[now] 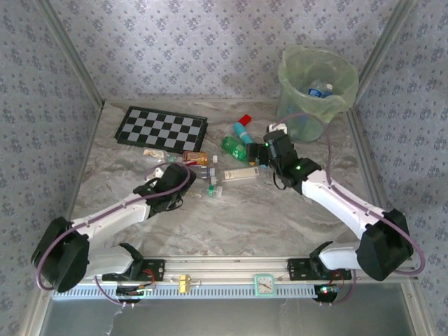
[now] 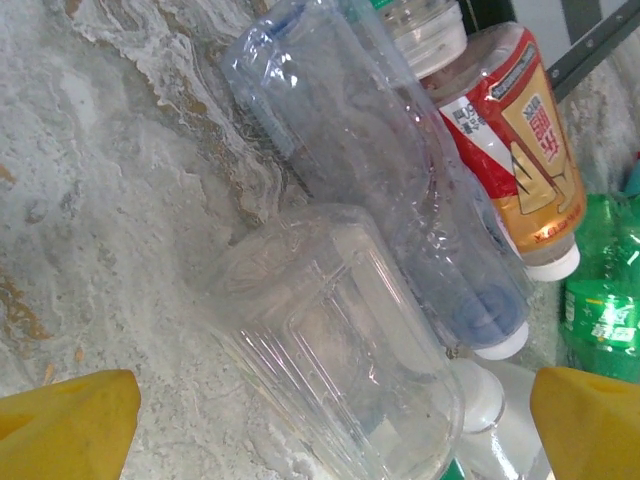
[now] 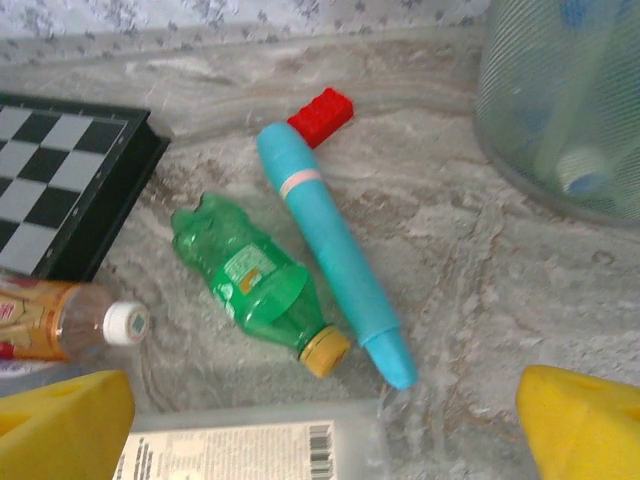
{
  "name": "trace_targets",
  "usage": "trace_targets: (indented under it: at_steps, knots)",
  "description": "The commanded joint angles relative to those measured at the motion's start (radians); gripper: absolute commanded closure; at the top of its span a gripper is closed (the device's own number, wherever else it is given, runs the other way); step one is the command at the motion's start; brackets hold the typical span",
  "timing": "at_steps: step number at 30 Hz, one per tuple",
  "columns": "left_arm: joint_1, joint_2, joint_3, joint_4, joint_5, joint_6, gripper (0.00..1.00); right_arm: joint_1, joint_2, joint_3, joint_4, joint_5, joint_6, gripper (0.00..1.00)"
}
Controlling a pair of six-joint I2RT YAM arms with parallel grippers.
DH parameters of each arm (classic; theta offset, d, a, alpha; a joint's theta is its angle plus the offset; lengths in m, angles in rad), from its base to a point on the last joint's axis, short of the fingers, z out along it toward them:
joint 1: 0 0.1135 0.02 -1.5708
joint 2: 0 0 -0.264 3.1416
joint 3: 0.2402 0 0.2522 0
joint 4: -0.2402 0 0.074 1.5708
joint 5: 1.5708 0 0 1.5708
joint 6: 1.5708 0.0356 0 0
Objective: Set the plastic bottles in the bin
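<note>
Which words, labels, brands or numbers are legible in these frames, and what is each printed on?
Orange-and-red label on the clear plastic bottle: Chinese characters, too blurred to quote.
White barcode label on the clear flat bottle: print too small.
Green plastic bottle label: blurred.
None can be quoted.

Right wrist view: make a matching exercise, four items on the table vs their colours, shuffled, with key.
Things:
1. crushed bottle
2. pen-like tube
3. toy brick
4. checkerboard

Colours:
A. red
B. black and white
C. teal
D. green

Pairs: 1-D, 2-C, 3-A, 4-B.
</note>
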Motion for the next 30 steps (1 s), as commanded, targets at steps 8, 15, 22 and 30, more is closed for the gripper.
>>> trace_targets:
  at_steps: [8, 15, 22, 30]
  knots:
    - [0.008, 0.173, 0.107, -0.038, -0.092, -0.152, 0.00, 0.097, -0.023, -0.055, 0.025, 0.069, 0.007, 0.00]
    - [0.046, 0.312, 0.169, -0.012, 0.027, -0.144, 0.00, 0.109, -0.065, -0.099, 0.055, 0.081, 0.016, 0.00]
    - [0.053, 0.400, 0.187, -0.017, 0.112, -0.132, 0.02, 0.112, -0.068, -0.099, 0.061, 0.090, 0.017, 0.00]
    - [0.051, 0.392, 0.142, -0.015, 0.122, -0.128, 0.19, 0.112, -0.069, -0.094, 0.058, 0.100, 0.017, 0.00]
